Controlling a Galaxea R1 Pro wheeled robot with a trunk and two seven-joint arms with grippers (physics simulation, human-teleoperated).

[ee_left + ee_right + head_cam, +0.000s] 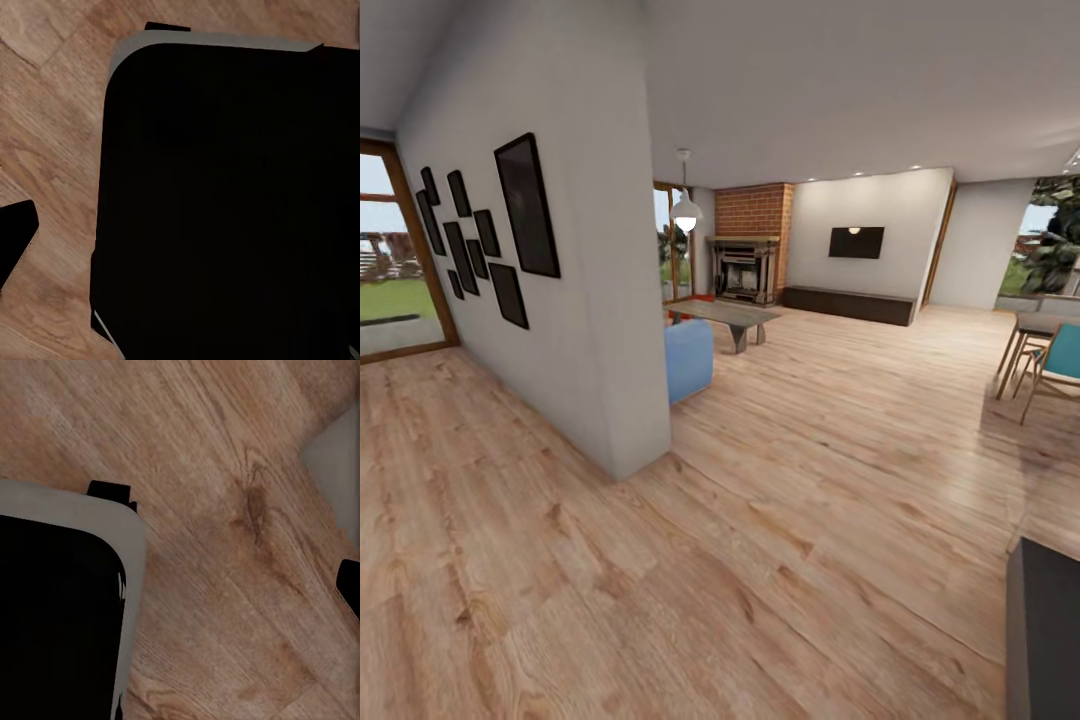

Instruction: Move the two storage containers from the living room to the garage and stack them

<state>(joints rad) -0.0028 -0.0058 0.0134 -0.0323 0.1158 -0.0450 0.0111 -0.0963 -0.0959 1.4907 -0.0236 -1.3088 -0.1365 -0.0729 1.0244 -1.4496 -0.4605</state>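
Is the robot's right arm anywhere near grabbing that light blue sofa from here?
Probably not. The light blue sofa sits well ahead, half hidden behind the white wall's corner, with open light wood-plank floor between; no arm extends toward it.

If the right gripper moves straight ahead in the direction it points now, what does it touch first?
Probably the wood-plank floor, which lies straight ahead in the right wrist view. A black, grey-edged body sits off to one side; depth is unclear, so it may come close.

Bright, even daylight from the glass doors (pixel 390 260); wide-angle stretching at edges, slightly soft render.
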